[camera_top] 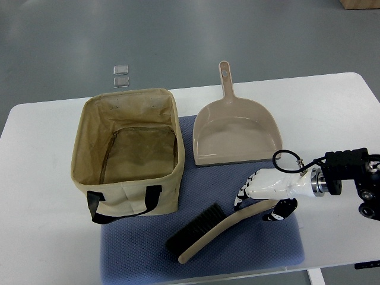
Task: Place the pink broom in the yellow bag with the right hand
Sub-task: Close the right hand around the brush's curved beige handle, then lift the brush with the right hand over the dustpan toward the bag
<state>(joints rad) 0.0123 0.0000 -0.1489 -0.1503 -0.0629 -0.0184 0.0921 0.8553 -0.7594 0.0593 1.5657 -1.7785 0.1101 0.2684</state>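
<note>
The pink broom (214, 233) lies flat on the blue mat (261, 249), with its black bristles pointing toward the bag and its curved handle running up to the right. My right hand (256, 205) comes in from the right edge and sits low over the handle's end. Its white fingers (244, 189) are stretched out on the far side and the thumb (278, 212) is on the near side, not closed around the handle. The yellow fabric bag (127, 196) stands open and empty to the left, with black straps on its near wall.
A pink dustpan (234, 133) lies behind the broom, half on the mat, its handle pointing away. Two small clear pieces (121, 75) sit beyond the bag. The white table's (41, 237) front edge runs close below the mat.
</note>
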